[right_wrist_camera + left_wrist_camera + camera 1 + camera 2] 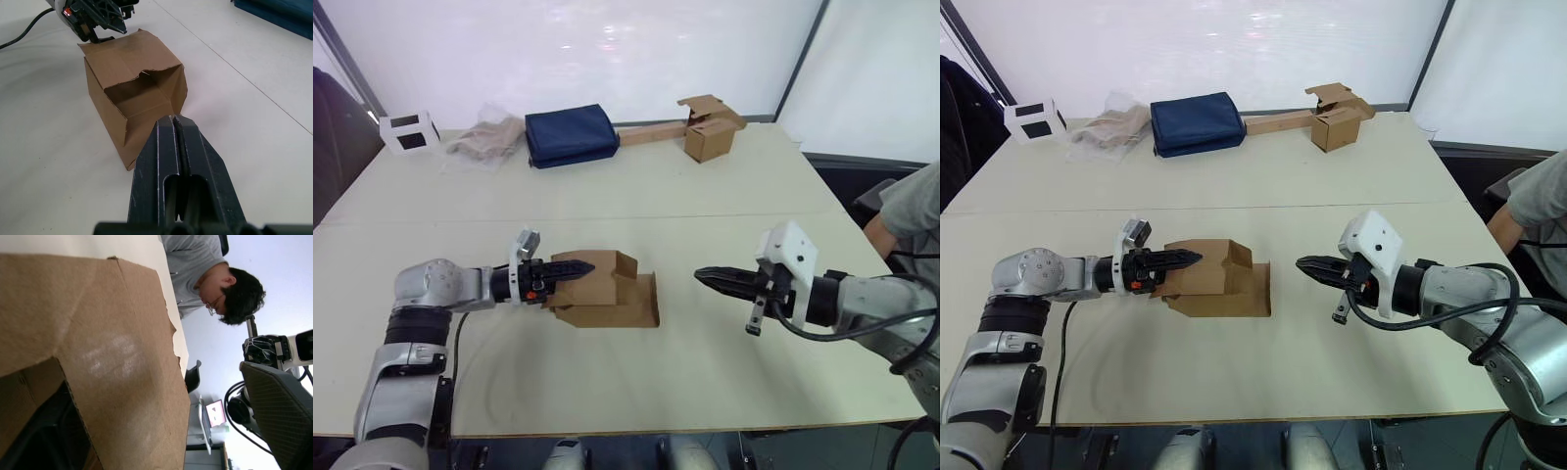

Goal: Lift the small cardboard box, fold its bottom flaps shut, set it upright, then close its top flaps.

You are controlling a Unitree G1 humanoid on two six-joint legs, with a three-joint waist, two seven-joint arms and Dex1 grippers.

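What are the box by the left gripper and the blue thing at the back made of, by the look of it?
The small cardboard box: brown cardboard, matte, with raw cut edges on its open flaps. The blue thing: apparently soft navy fabric, judging by its rounded, slightly sagging shape, though its weave is too far off to tell.

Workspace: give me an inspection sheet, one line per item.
Surface: pale table, seam across its middle.
Job's things: small cardboard box on its side between the grippers, open end with spread flaps facing the right gripper.
Clutter: along the far edge, white cube, clear bag, navy bag, second cardboard box joined to a cardboard strip.
Grippers: left gripper at the box's near end, fingers over its top panel, grip not confirmed; right gripper shut, holding nothing, short of the box.
Cables: black cable at the left arm, black cables on the right arm.
Surroundings: white panels behind; person in grey shirt at the right.
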